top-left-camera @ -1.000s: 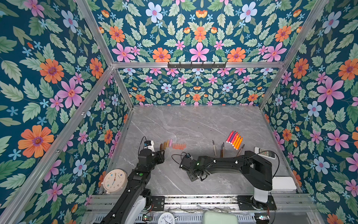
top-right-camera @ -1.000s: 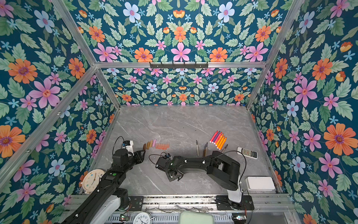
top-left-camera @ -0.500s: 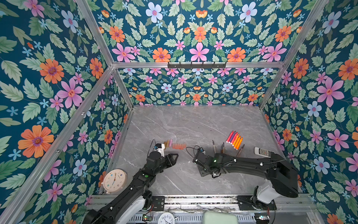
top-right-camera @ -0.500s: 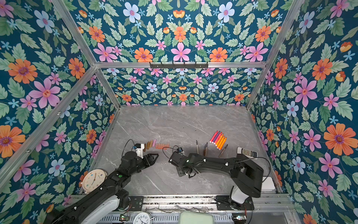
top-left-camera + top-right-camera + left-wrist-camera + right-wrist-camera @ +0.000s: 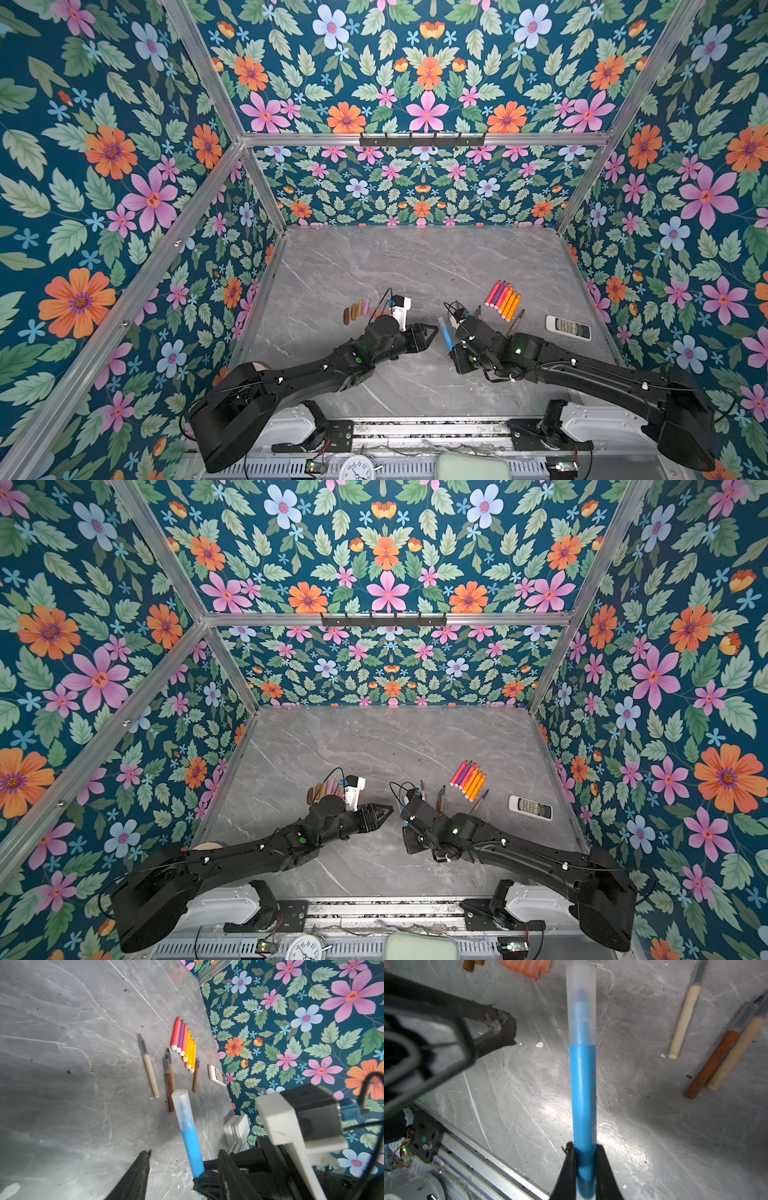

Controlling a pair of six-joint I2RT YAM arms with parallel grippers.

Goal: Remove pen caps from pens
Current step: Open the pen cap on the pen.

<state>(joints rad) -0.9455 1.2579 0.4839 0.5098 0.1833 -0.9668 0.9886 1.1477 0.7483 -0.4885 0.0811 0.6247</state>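
Blue pen (image 5: 582, 1088) is clamped by its tail in your right gripper (image 5: 585, 1146), lifted off the table (image 5: 374, 266), frosted cap (image 5: 580, 1001) still on. Your left gripper (image 5: 430, 331) hangs just beside that cap, jaws apart, holding nothing.

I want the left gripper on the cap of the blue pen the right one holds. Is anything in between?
Nothing visible. In the right wrist view, the gap between the open left gripper and the frosted cap shows only bare tabletop behind it. The right gripper clamps the blue pen by its barrel.
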